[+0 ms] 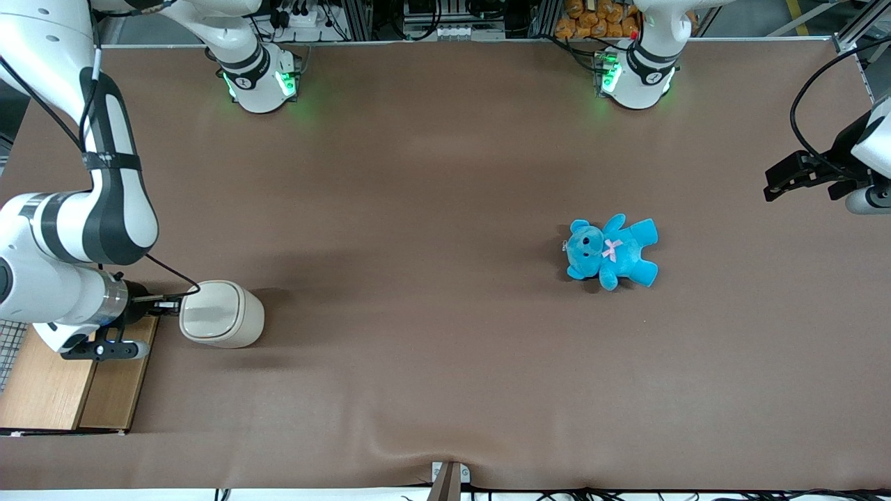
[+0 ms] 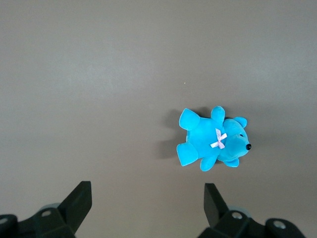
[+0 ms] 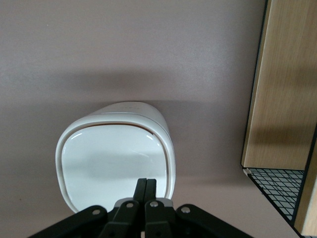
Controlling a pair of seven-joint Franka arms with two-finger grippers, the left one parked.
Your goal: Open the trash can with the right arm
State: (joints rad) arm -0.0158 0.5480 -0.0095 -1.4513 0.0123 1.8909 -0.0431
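Note:
The cream-white trash can (image 1: 223, 314) stands on the brown table toward the working arm's end, its flip lid (image 3: 111, 163) down. My right gripper (image 1: 177, 302) reaches down from the wooden box's side and its tips are at the rim of the lid. In the right wrist view the gripper (image 3: 146, 184) has its two black fingers pressed together, empty, with their tips over the lid's edge. The right arm (image 1: 69, 229) is white with black joints.
A wooden box (image 1: 66, 379) sits under the right wrist at the table's edge; it also shows in the right wrist view (image 3: 285, 84). A blue teddy bear (image 1: 612, 250) lies toward the parked arm's end; it shows in the left wrist view (image 2: 213, 141).

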